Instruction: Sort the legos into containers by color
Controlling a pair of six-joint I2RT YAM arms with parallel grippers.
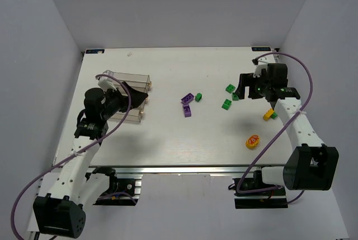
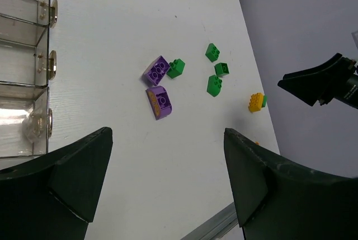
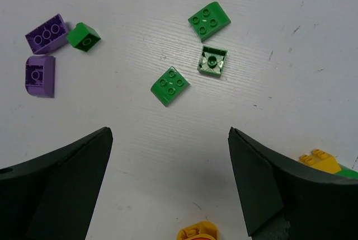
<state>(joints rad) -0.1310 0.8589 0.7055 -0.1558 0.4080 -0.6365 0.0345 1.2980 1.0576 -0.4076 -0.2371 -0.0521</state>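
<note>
Between pale walls [image 1: 168, 5], legos [image 1: 188, 99] dotted a white table [image 1: 168, 136] (scuffed, perhaps); left gripper [image 2: 166, 139] and right gripper [image 3: 168, 139] gaped empty.

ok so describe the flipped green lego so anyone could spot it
Look at the right side of the table, where three green legos cluster by the right end effector. It's the middle one: its hollow underside faces up, while both neighbours show four studs.
</note>
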